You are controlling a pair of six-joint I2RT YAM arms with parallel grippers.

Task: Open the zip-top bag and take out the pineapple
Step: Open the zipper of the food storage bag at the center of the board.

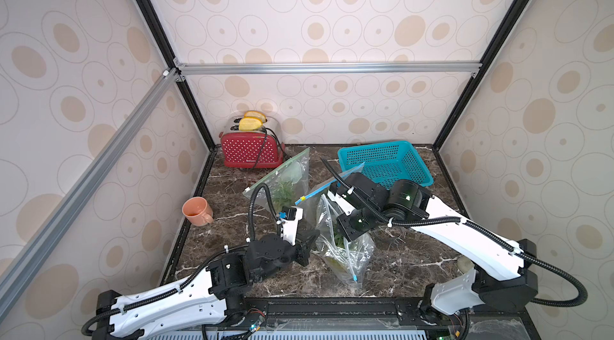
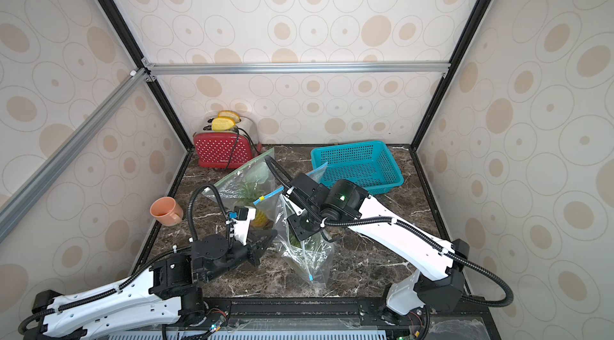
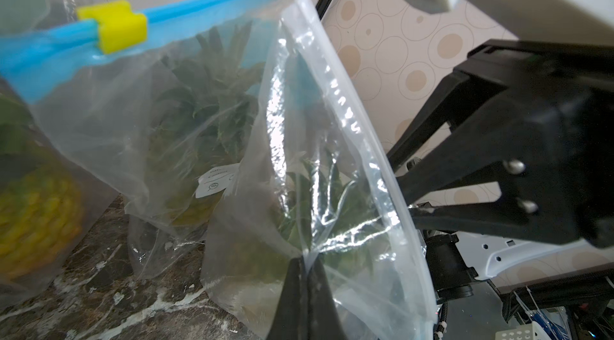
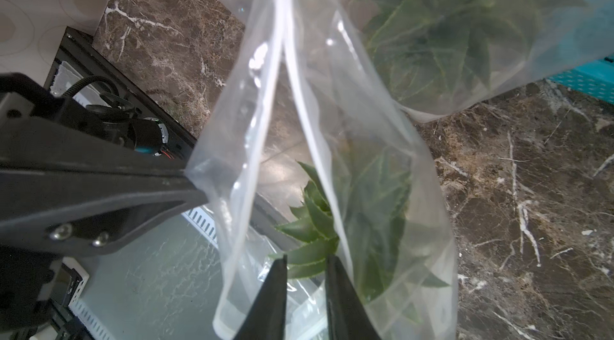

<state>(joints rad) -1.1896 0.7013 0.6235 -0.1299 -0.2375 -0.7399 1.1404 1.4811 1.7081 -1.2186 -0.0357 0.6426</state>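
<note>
The left gripper [image 3: 303, 265] is squeezed tight on the clear side of the zip-top bag [image 3: 332, 189], near its open top. The right gripper [image 4: 307, 260] reaches down into the open mouth of the bag. Its two fingers are only a little apart, and spiky green leaves of the pineapple [image 4: 319, 222] sit between them. It looks like it is pinching the leaves, but the shiny plastic makes that hard to be sure of. The pineapple is inside the bag, under the right gripper and just beside the left gripper. The bag stands on the dark counter [image 1: 408, 255]. Past the left gripper stands another bag [image 3: 133, 106] with a blue strip and a yellow slider [image 3: 114, 24].
</note>
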